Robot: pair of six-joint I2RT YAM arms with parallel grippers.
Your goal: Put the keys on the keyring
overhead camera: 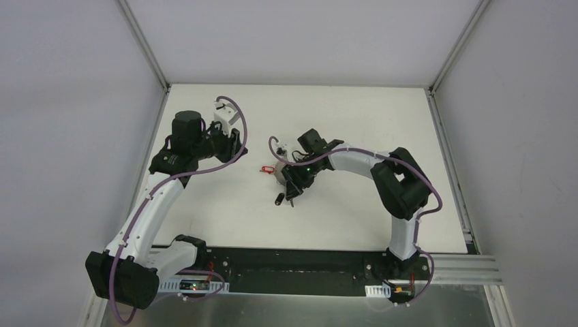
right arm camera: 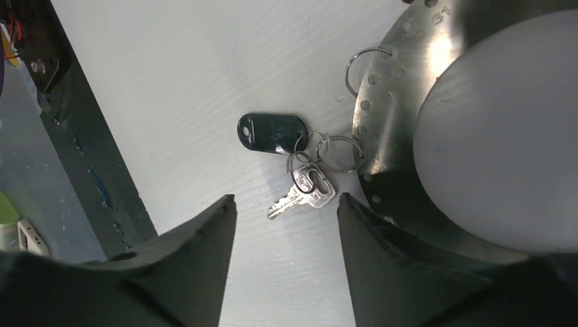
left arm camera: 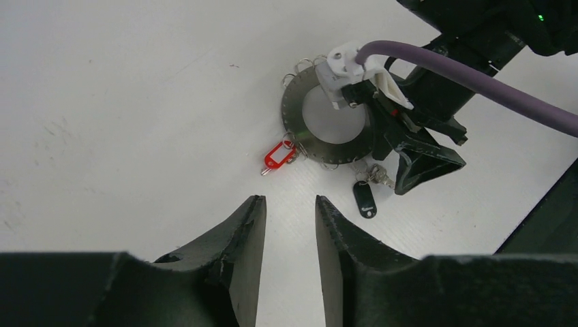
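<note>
The left arm (overhead camera: 146, 211) rises from its base at the near left corner, bends at the elbow and reaches over the white table (overhead camera: 354, 116), with its wrist turned toward the middle. The left gripper (left arm camera: 287, 208) hovers above bare tabletop. Its jaws are parted by a narrow gap and nothing is between them.

To its right, the red-tagged key (left arm camera: 279, 155) lies against the rim of the keyring (left arm camera: 298, 129), touching one of the small wire loops (left arm camera: 293, 144). Its metal blade is too small to make out. The keyring lies flat near the table's centre, a wide grey disc with a row of holes along its edge. In the left wrist view, its right side is covered by the right gripper and a white cable fitting (left arm camera: 344, 65).

A black tag (right arm camera: 272, 133) and a silver key (right arm camera: 303, 194) lie beside the rim nearest the arm bases, joined by small split rings. The last ring touches the disc's edge, but I cannot tell whether it passes through a hole.

The right gripper (right arm camera: 285, 204) points down over them with its jaws spread wide. The silver key lies on the table below the gap, and neither finger touches it. The right arm (overhead camera: 402, 197) comes up from the near right, folds at the elbow and reaches left. In the overhead view its wrist hides most of the keyring.
</note>
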